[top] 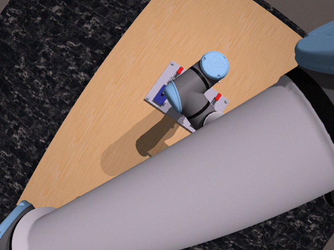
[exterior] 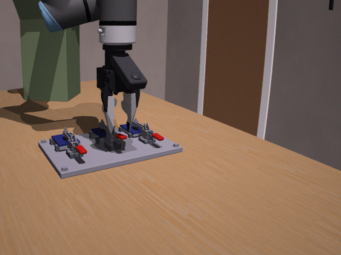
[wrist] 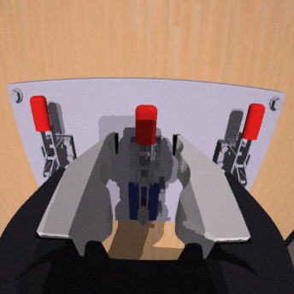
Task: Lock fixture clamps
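Clamps are what you are after, but start with the biggest thing in your views: the wooden table [exterior: 220, 184], and over it in the top view the pale forearm of the arm [top: 186, 176], which hides much of the scene below. On the table lies the grey fixture plate [exterior: 104, 161], flat, with bolts at its corners, and behind it at the far left stands a green faceted block [exterior: 47, 57]. You can see three clamps in a row on the plate, each with a red-tipped handle and a blue part under its bar: the left clamp [exterior: 72, 145], the middle clamp [exterior: 112, 140] and the right clamp [exterior: 148, 135]. All three red handles lie low, pointing away from the blue parts; from these pictures you cannot tell whether any of them is truly locked. The gripper [exterior: 117, 129] hangs straight down over the middle clamp, its fingers partly spread, one on each side of the clamp body. In your wrist view the two pale fingers flank the mechanism with a gap on each side, and the middle handle [wrist: 146, 124] shows between them, beyond the tips. The gripper has hold of nothing. The left handle [wrist: 40, 113] and right handle [wrist: 254, 121] stand well apart from the fingers.
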`<control>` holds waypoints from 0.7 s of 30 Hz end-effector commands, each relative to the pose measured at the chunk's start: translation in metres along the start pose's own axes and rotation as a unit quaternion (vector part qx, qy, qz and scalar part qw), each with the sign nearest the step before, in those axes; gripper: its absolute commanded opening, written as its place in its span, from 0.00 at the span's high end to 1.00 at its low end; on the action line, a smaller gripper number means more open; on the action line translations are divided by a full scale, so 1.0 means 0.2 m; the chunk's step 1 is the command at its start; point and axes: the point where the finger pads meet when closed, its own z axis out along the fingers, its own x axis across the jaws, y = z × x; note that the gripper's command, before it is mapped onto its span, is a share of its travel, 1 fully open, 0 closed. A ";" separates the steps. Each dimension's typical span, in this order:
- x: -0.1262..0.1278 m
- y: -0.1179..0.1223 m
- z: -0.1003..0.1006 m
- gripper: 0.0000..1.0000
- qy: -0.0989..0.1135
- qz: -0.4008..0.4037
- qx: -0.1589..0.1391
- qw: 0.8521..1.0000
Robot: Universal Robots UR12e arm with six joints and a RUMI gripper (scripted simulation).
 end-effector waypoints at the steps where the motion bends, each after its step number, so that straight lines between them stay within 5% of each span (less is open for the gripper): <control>1: 0.00 0.00 0.02 0.72 0.000 0.000 0.001 1.000; 21: 0.00 -0.01 0.13 0.72 0.000 0.000 0.001 1.000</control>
